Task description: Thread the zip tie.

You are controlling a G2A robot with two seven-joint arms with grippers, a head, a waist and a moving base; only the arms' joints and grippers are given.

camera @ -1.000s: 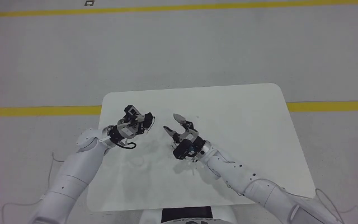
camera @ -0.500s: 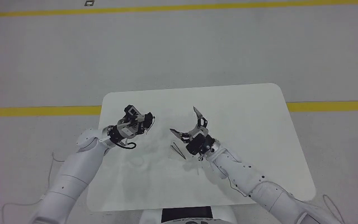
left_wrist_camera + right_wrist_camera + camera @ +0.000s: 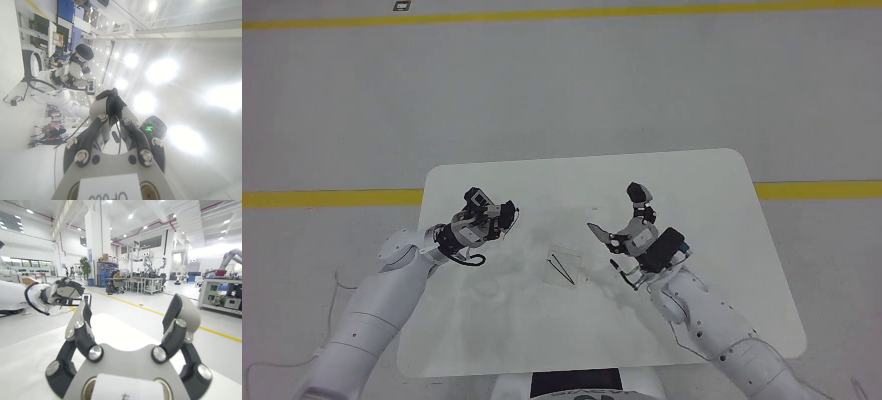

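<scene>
A thin black zip tie (image 3: 561, 268) lies flat on the white table (image 3: 692, 190), between the two arms. My right gripper (image 3: 617, 212) hovers to its right, above the table, with its jaws wide open and nothing between them; the right wrist view shows this gripper (image 3: 130, 306) with its ribbed pads (image 3: 171, 309) far apart. My left gripper (image 3: 504, 213) is held up over the table's left part, to the left of the tie. Its fingers (image 3: 113, 102) are pressed together, and I cannot make out anything held between them.
The table's near edge runs just below the arms. The floor beyond the far edge carries a yellow line (image 3: 542, 15). The left gripper (image 3: 75, 291) appears across from the right one, with a thin cable hanging under it.
My right gripper rose from the spot over the zip tie and moved right and back, staying open; the tie now lies uncovered on the table. The left arm has kept still.
</scene>
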